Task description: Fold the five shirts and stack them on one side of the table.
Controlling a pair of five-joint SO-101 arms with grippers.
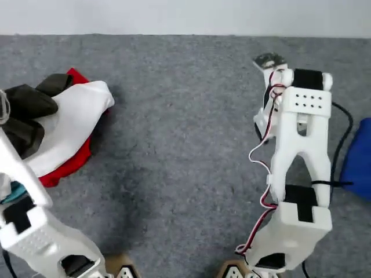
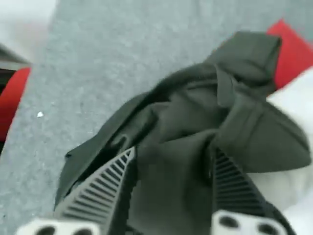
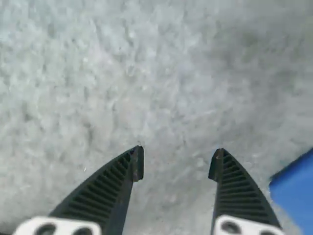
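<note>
On the grey table (image 1: 174, 145), near its left edge, a pile of red, white, dark and teal shirts is seen from the high view. A red shirt (image 1: 72, 163) is laid at the bottom, a white shirt (image 1: 69, 124) is spread over it, and a dark shirt (image 1: 26, 110) is bunched on the side of the pile nearest to the left edge. The left arm (image 1: 29, 226) is stretched from the near left corner towards this pile, but how its fingers stand is not told by this view. That is given by the left wrist view: the left gripper (image 2: 173, 161) is held over the dark shirt with its jaws apart, and the crumpled cloth is found between the two ribbed fingers (image 2: 105, 191), not pinched by them. In the same view red and white cloth is seen just behind the dark one. At the right edge of the table a blue shirt (image 1: 358, 153) is placed; whether it is folded cannot be told. The right arm (image 1: 301, 150) is raised beside it, well apart from the pile. In the right wrist view the right gripper (image 3: 177, 164) is shown released, its jaws apart above the bare grey surface with nothing held, and a corner of the blue shirt is seen near one finger.
</note>
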